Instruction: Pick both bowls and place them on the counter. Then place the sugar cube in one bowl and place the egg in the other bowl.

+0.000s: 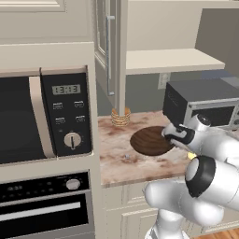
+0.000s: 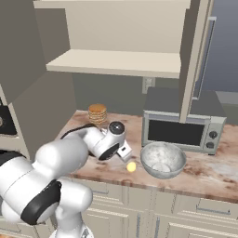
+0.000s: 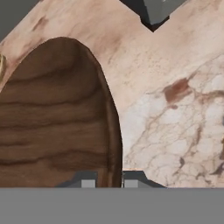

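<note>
The dark brown wooden bowl (image 1: 149, 140) sits on the marbled counter (image 1: 116, 161), left of the toaster oven. My gripper (image 1: 170, 135) is at its right rim. In the hand view the gripper (image 3: 109, 183) has a fingertip on each side of the wooden bowl's (image 3: 52, 122) rim and is shut on it. The pale grey mottled bowl (image 2: 162, 160) stands on the counter (image 2: 209, 174) in front of the toaster oven. The egg (image 2: 131, 167), a small yellow oval, lies just left of the grey bowl near the counter's front edge. A tiny pale speck (image 1: 126, 157), perhaps the sugar cube, lies left of the brown bowl.
A stack of pancakes stands at the back of the counter by the cabinet post. The toaster oven (image 2: 181, 128) fills the right rear. A built-in microwave (image 1: 42, 116) walls off the left. A cream shelf (image 1: 172, 60) hangs above.
</note>
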You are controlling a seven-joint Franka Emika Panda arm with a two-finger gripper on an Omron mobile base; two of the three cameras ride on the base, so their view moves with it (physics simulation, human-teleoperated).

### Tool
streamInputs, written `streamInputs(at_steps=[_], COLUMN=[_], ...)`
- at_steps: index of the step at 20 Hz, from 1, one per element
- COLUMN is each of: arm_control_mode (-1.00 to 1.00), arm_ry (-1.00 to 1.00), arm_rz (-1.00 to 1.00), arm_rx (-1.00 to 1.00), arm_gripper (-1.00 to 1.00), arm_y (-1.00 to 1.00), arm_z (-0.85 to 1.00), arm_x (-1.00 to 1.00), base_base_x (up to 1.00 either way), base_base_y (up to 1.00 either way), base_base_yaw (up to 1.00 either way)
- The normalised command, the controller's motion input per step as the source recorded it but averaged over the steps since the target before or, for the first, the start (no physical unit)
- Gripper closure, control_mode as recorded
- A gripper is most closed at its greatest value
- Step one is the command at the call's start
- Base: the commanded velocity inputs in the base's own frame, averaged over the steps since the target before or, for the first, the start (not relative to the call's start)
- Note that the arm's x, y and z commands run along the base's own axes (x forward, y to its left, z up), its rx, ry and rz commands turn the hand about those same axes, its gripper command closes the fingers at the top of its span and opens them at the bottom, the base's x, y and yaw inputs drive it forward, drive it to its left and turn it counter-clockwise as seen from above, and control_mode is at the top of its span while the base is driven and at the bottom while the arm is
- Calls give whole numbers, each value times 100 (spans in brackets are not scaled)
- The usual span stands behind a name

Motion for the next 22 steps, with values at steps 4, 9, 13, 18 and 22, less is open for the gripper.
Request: streamInputs(at_steps=[4, 9, 13, 18, 22], arm_control_mode=[-100, -100, -100, -100, -100], arm_ry=[4, 4, 2, -1, 0], arm_rz=[-1, -2, -3, -2, -1], arm_rx=[0, 0, 0, 0, -1], arm_gripper=[100, -100, -100, -100, -100], arm_y=[-9, -3, 0, -6, 2], arm_z=[-19, -16, -4, 15, 45], arm_x=[27, 21, 9, -16, -44], base_base_x=[0, 0, 0, 0, 0], base_base_y=[0, 0, 0, 0, 0], base_base_yaw=[0, 0, 0, 0, 0])
